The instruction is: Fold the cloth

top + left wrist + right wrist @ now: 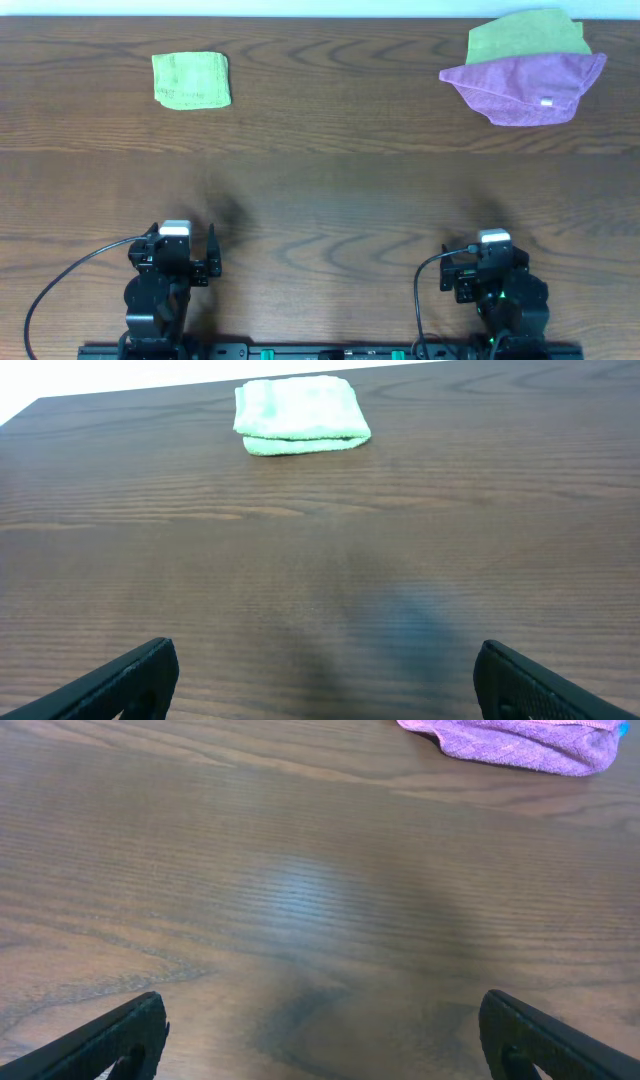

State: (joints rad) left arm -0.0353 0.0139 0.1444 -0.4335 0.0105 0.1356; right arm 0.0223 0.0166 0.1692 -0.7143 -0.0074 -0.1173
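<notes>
My left claw [325, 682] is spread wide, its two dark fingers [120, 685] showing only at the bottom corners of the wrist view with bare table [330, 190] between them. It holds nothing and touches nothing. My right claw [325, 1038] stands the same way: fingers far apart at the lower corners of its view, only wood grain between them, nothing gripped. Both arms sit at the near edge of the table, well apart from each other.

The cloth [191, 80] lies at the far left of the table, straight ahead of my left claw and well away from it. It is a compact, roughly square folded pad, and from the left wrist I can see the stacked layers along its near edge. I cannot make out its tag.

At the far right lies a purple cloth [525, 88] with a small white tag. It lies over a second green cloth [525, 38] that shows behind it. Only the purple one's near edge reaches my right wrist view, well ahead of that claw.
</notes>
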